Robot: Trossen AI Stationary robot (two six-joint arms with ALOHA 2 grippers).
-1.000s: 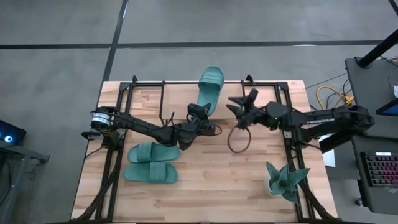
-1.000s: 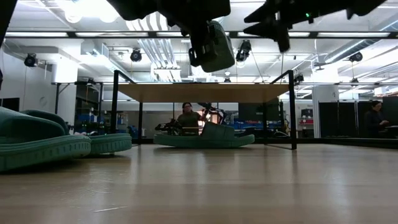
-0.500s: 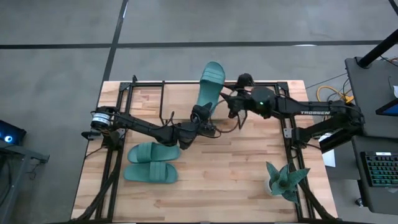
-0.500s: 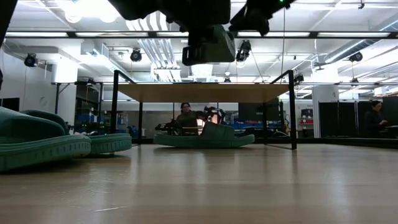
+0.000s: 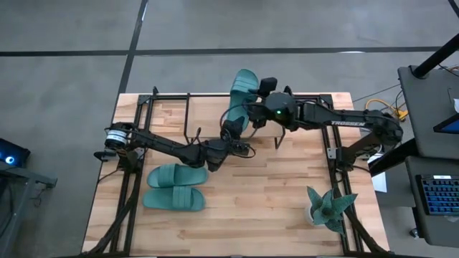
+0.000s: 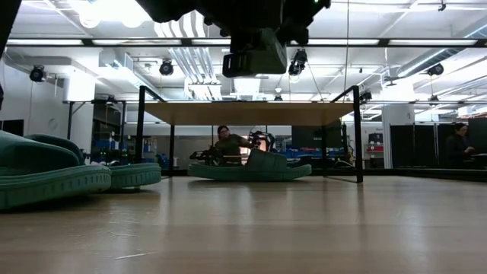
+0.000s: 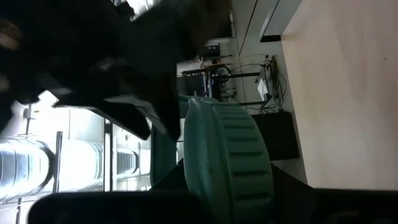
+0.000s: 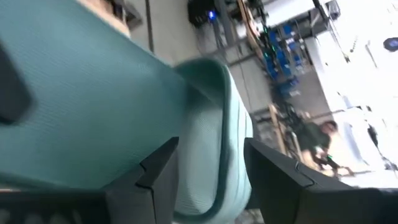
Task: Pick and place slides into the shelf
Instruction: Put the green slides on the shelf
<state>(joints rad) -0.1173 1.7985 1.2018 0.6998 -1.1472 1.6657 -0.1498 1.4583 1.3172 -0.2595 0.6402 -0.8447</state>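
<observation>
A teal slide (image 5: 242, 97) hangs in the air over the table's far middle, and my left gripper (image 5: 231, 133) is shut on its near end. Its ribbed sole edge shows in the left wrist view. My right gripper (image 5: 250, 115) comes from the right and is open. Its two fingers (image 8: 158, 171) stand on either side of the slide's long edge (image 8: 214, 124). Two more slides (image 5: 176, 175) (image 5: 174, 198) lie flat at the left. Another slide (image 6: 251, 169) lies under the shelf (image 6: 251, 114) at the far end. My left gripper holds the slide by its near end (image 5: 232, 127), with the fingers level and coming from the table's left. The slide is lifted clear and reaches away toward the far edge. The fingers themselves are hidden by the slide and the wrist. My right gripper straddles the slide's edge; I cannot tell whether it touches.
A teal spiky plant (image 5: 330, 208) stands near the right front corner. Black frame bars (image 5: 165, 97) run along the table's far and side edges. Bare wood (image 5: 272, 186) lies between the plant and the two resting slides. People sit in the room beyond the shelf.
My right gripper has risen and gone toward the table's left and far edge, up to the held slide, and now straddles its edge with the same finger gap. My left gripper has stayed in place and rolled its wrist, turning the slide about its length.
</observation>
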